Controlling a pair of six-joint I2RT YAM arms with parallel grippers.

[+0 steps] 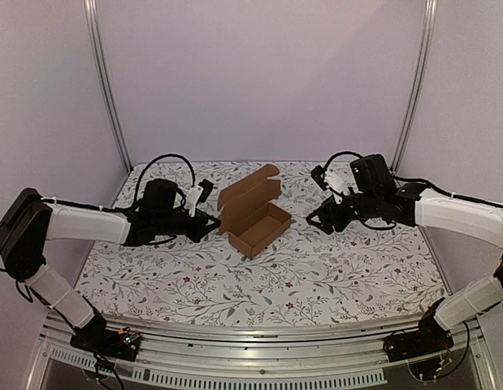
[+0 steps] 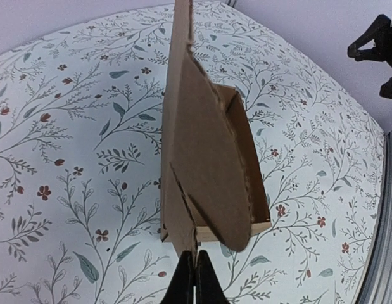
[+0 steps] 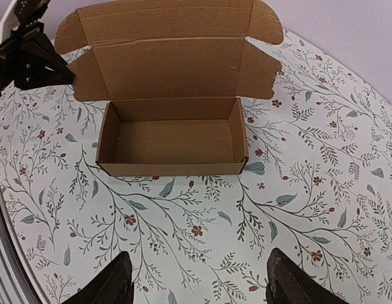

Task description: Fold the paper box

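Showed a floral-printed tabletop [image 1: 194, 284] filling the scene. Carried at its centre the brown paper box [image 1: 255, 215], tray open, lid [image 3: 170, 57] raised toward 11 o'clock. Pinched the lid's end flap at the box's 9 o'clock with the left end effector [image 2: 194, 278], fingers pressed together. Hovered at 3 o'clock with the right end effector [image 3: 199, 282] spread wide, well apart from the box.

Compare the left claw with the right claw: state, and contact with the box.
The left claw is shut, pinching a lid flap of the paper box; the right claw is open and empty. The left claw touches the box; the right claw stands apart from it. Both are black and point at the box.
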